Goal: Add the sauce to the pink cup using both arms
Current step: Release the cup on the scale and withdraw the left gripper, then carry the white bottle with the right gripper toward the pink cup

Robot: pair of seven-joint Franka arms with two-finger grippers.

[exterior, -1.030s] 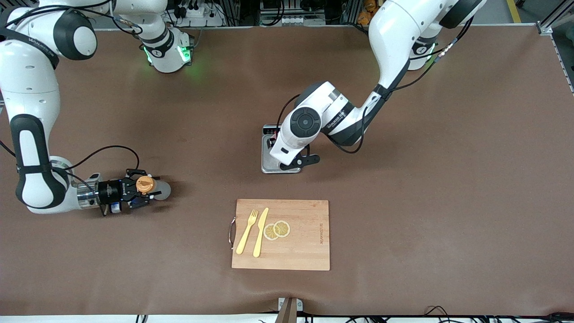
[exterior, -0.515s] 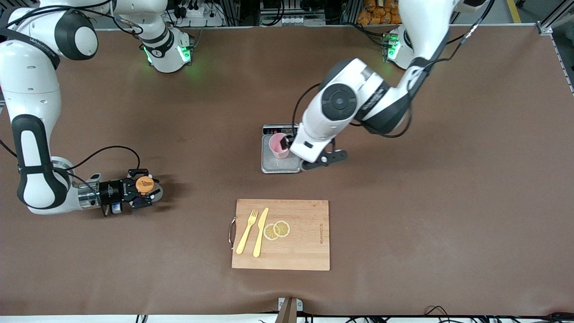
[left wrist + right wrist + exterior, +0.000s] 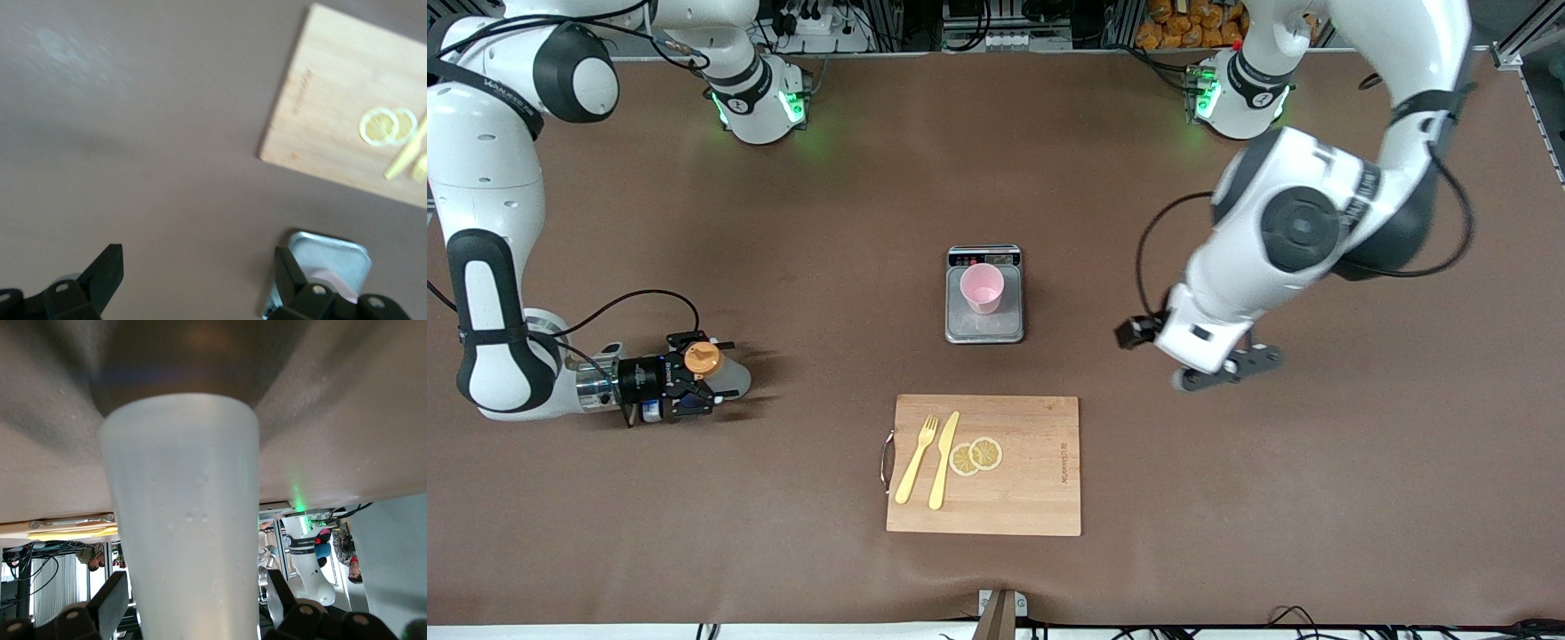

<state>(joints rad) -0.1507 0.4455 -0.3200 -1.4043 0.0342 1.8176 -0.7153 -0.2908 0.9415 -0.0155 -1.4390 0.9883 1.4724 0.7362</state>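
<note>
Right wrist view has the right gripper (image 3: 193,613) with its fingers either side of the sauce bottle (image 3: 183,520), though I can't tell if it's clamped or just loose around it. I'd get a firm mid-body grip before lifting toward the pink cup (image 3: 982,288) on the scale (image 3: 984,331). Left gripper (image 3: 200,283) hangs wide open and empty over bare bench (image 3: 1227,498) toward its own end, so there's open room; just carry the bottle over the bench and skirt the cutting board (image 3: 1032,498).

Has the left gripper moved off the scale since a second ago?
Yes. The left gripper has pulled away from the scale toward the left arm's end, leaving the pink cup there.
</note>
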